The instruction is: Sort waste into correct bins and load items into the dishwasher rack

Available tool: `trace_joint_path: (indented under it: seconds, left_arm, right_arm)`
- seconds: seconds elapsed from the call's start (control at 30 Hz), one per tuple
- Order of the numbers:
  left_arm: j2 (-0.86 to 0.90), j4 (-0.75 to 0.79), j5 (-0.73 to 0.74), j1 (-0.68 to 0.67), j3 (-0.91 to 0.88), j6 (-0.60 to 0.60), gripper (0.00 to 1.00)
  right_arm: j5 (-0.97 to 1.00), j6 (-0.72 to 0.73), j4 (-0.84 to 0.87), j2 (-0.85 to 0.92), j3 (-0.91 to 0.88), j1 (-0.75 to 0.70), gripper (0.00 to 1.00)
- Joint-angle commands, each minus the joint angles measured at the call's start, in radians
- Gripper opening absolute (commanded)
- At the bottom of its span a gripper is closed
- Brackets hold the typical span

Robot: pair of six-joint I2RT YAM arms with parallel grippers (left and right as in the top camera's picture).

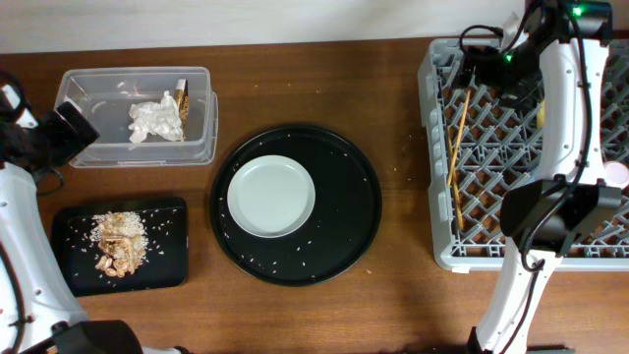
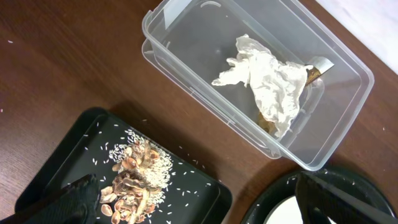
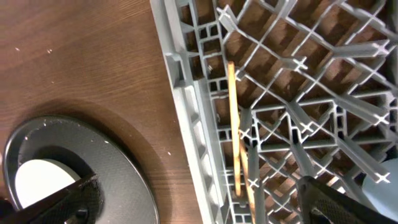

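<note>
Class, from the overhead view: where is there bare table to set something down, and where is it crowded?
Bare wood: the strip between the round tray and the rack; the back stretch between the tub and the rack; the front edge below both trays. Crowded: the left side, where the tub and flat black tray sit close together.

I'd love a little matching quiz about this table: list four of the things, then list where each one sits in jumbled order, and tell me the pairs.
Things:
1. crumpled white napkin
2. food scraps
3. pale grey plate
4. wooden chopsticks

Places:
A. on the round black tray
B. in the grey rack
C. in the clear tub
D. on the shallow black rectangular tray

Pairs: 1-C, 2-D, 3-A, 4-B.
</note>
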Motion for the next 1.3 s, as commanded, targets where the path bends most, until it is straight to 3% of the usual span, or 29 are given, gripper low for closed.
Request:
trace_joint_path:
  seconds: [0.0, 0.2, 0.27, 0.3, 0.37, 0.4, 0.5, 0.63, 0.7, 0.77, 0.9, 1.0, 1.03, 1.07, 1.1, 1.2, 1.27]
  left_arm:
    - [-0.011, 0.001, 0.003, 0.002, 0.001, 0.015, 0.99]
    - [-0.011, 0.001, 0.003, 0.002, 0.001, 0.016, 0.99]
    - [-0.011, 0.001, 0.003, 0.002, 0.001, 0.016, 0.99]
    - [-0.011, 0.001, 0.003, 0.002, 0.001, 0.016, 0.99]
    - [-0.011, 0.001, 0.003, 0.002, 0.001, 0.015, 0.99]
    - [-0.011, 0.001, 0.003, 0.002, 0.001, 0.016, 0.99]
    - [-0.011, 0.001, 0.003, 0.003, 0.001, 0.016, 0.99]
    - [-0.011, 0.001, 0.003, 0.002, 0.001, 0.015, 0.99]
    - [-0.011, 0.001, 0.003, 0.002, 0.001, 0.016, 0.99]
    - [-0.011, 0.001, 0.003, 0.002, 0.001, 0.016, 0.99]
    - [-0.011, 0.001, 0.003, 0.002, 0.001, 0.016, 0.99]
    - [-0.011, 0.001, 0.003, 0.002, 0.001, 0.016, 0.99]
    - [-0.011, 0.001, 0.003, 0.002, 0.001, 0.016, 0.99]
    - [-0.011, 0.001, 0.003, 0.002, 0.001, 0.015, 0.99]
    - [-0.011, 0.001, 0.003, 0.002, 0.001, 0.015, 0.99]
    - [-0.011, 0.001, 0.003, 0.002, 0.001, 0.015, 0.99]
    - [-0.011, 0.001, 0.003, 0.002, 0.001, 0.015, 0.99]
  right_arm:
    - [0.025, 0.007, 0.053, 0.034, -0.078, 0.023, 0.77]
    - [0.099, 0.008, 0.337, 0.042, -0.330, 0.022, 0.64]
    - [0.099, 0.008, 0.372, 0.042, -0.355, 0.022, 0.42]
    - [0.099, 0.008, 0.375, 0.042, -0.355, 0.022, 0.24]
    - [0.099, 0.008, 0.375, 0.041, -0.355, 0.022, 0.07]
    - [0.100, 0.008, 0.370, 0.038, -0.347, 0.021, 0.04]
    - [0.100, 0.012, 0.326, 0.006, -0.259, 0.021, 0.04]
    - [0.098, -0.028, 0.167, 0.002, 0.019, 0.023, 0.04]
    - [0.108, -0.174, 0.144, 0.004, 0.024, 0.039, 0.04]
    - [0.200, -0.187, 0.155, 0.009, 0.003, 0.050, 0.04]
    - [0.204, -0.237, 0.187, 0.015, -0.009, 0.069, 0.05]
    - [0.177, -0.225, 0.183, 0.051, -0.009, 0.103, 0.20]
    - [0.178, -0.226, 0.183, 0.055, -0.009, 0.109, 0.29]
    - [0.177, -0.225, 0.183, 0.055, -0.009, 0.109, 0.43]
    - [0.178, -0.196, 0.175, 0.051, -0.008, 0.108, 0.48]
    - [0.135, -0.115, 0.093, -0.037, 0.014, 0.108, 0.52]
    - [-0.107, -0.113, -0.018, -0.137, 0.027, 0.110, 0.56]
